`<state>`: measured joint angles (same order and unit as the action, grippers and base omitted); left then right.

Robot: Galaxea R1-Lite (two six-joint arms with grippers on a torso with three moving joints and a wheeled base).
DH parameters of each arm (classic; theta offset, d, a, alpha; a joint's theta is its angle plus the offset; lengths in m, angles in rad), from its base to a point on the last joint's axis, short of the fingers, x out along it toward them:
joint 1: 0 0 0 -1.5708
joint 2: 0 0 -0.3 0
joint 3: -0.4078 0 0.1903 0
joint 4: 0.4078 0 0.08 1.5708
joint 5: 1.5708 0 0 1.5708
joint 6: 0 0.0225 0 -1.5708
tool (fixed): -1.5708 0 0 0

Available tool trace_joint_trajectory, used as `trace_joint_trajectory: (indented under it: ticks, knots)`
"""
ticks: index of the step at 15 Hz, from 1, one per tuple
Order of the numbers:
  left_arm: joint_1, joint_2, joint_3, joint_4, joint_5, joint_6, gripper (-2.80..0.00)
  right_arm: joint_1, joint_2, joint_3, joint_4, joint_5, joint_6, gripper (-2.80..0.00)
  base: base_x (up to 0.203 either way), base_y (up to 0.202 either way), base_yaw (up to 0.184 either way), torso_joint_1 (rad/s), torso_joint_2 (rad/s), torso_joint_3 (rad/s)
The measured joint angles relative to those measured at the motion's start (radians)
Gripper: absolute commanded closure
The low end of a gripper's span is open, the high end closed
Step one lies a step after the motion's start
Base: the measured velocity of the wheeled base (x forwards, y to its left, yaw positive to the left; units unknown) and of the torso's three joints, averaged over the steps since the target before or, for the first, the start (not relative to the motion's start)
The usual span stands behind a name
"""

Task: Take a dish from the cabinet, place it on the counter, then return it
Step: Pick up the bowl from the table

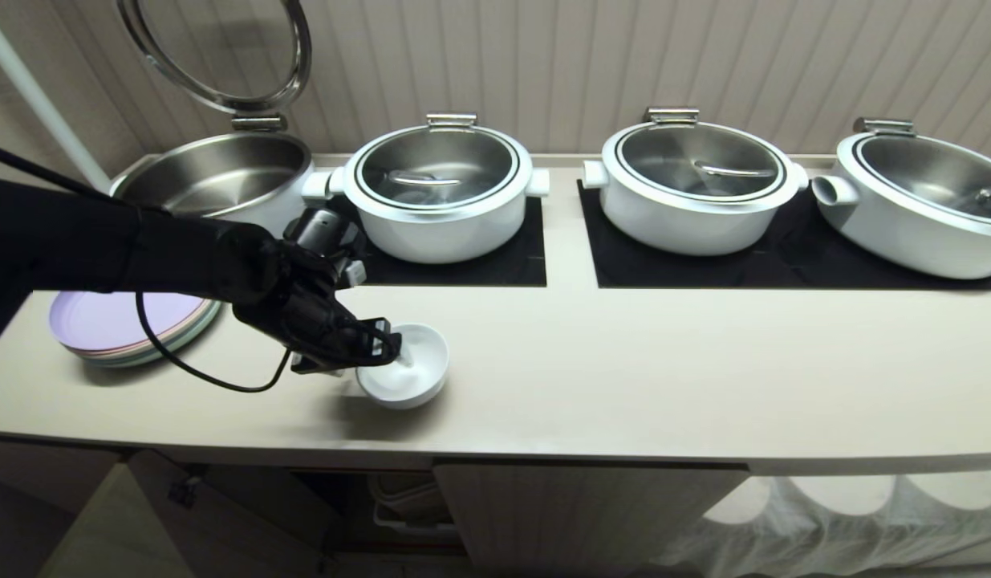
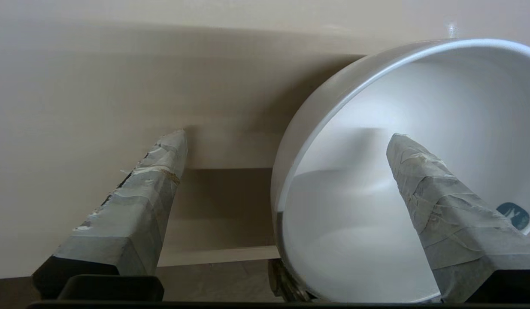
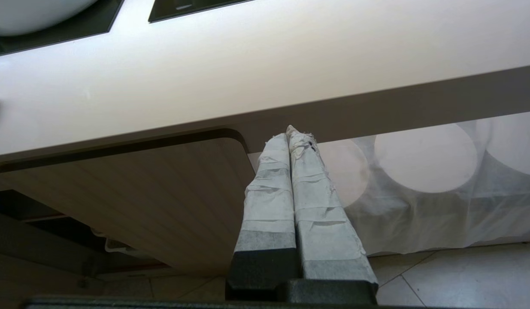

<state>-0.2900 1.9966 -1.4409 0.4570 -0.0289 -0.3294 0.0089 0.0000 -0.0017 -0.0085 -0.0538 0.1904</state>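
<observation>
From the head camera, you saw the dish resting on the counter near its front edge, left of centre, with bare surface stretching rightward. Your left gripper straddled its rim.

At the left wrist, the fingers stood wide apart, one inside the bowl, gripping nothing.

At the right wrist, your right gripper was pressed closed, empty, below the counter's front edge beside the cabinet door.

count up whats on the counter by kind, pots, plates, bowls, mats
white pots, lids closed: 3
steel pot, lid up: 1
black mats: 2
white bowl: 1
stack of pastel plates: 1 stack, number of plates cannot be told
total: 8, taking the stack as one
</observation>
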Motion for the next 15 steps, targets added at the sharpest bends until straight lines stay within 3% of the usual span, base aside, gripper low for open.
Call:
trace_joint_trajectory:
  ticks: [12,13,15]
  knots:
    - [-0.003,0.030,-0.002,-0.012,0.000,0.000,-2.80,0.000,0.000,0.000,0.000,0.000,0.000,0.00,0.000,0.000,0.000,0.000,0.00,0.000]
    - [-0.003,0.030,-0.001,-0.020,0.000,0.000,0.00,0.000,0.000,0.000,0.000,0.000,0.000,0.00,0.000,0.000,0.000,0.000,0.00,0.000]
    - [-0.004,0.030,0.000,-0.022,0.000,0.000,0.00,0.000,0.000,0.000,0.000,0.000,0.000,0.00,0.000,0.000,0.000,0.000,0.00,0.000]
